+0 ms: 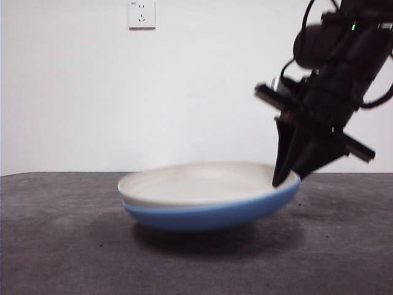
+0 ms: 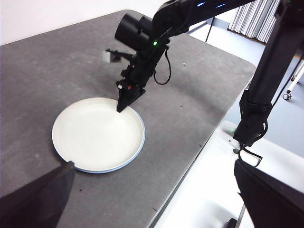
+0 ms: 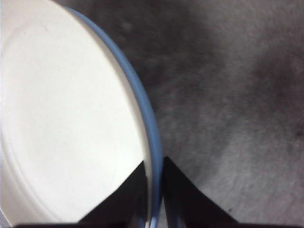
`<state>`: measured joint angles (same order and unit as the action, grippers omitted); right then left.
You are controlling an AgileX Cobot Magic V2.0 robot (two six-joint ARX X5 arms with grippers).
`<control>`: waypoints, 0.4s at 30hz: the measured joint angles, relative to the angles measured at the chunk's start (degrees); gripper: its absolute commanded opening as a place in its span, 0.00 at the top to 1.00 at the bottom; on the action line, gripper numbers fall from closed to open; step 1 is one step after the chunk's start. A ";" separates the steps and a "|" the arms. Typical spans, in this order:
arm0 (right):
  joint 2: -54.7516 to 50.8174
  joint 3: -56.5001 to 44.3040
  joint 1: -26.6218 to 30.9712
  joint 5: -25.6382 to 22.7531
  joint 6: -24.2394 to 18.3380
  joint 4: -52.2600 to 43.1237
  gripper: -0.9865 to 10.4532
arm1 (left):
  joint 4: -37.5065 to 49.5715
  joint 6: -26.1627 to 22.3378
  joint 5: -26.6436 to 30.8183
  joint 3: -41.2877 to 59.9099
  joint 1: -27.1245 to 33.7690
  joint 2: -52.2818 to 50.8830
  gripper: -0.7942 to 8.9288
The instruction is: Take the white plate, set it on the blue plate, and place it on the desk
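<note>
The white plate [image 1: 196, 181] lies nested inside the blue plate [image 1: 209, 216] just above the desk [image 1: 61, 246]. My right gripper [image 1: 285, 178] comes down from the upper right and is shut on the stacked rims at their right side. One jaw is inside the white plate and the other outside the blue rim [image 3: 142, 102], as the right wrist view [image 3: 154, 190] shows. The stack tilts, its gripped side raised. In the left wrist view the white plate [image 2: 95, 135] fills the blue plate [image 2: 141, 142]. My left gripper [image 2: 154, 164] is open and empty, high above the desk's near edge.
A wall socket [image 1: 142, 13] sits on the white wall behind. In the left wrist view the desk's edge [image 2: 199, 147] runs close to the plates, with a white base [image 2: 209, 199] and a black arm stand [image 2: 259, 109] beyond it.
</note>
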<state>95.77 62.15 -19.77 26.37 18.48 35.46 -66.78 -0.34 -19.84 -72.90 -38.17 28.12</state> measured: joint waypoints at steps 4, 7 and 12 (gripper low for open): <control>3.39 0.00 0.22 1.25 0.04 -1.33 0.91 | 0.00 -0.04 0.00 0.00 0.00 0.00 0.22; 4.87 0.00 -0.02 3.06 0.31 -2.99 0.91 | 0.00 -0.07 0.00 0.00 0.00 0.00 0.22; 6.36 0.02 -0.50 3.74 0.72 -3.82 0.91 | 0.00 -0.20 -0.02 0.00 0.00 0.00 0.22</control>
<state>102.13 62.17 -20.27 30.11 19.20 31.64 -66.78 -0.54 -19.86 -72.90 -38.17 28.12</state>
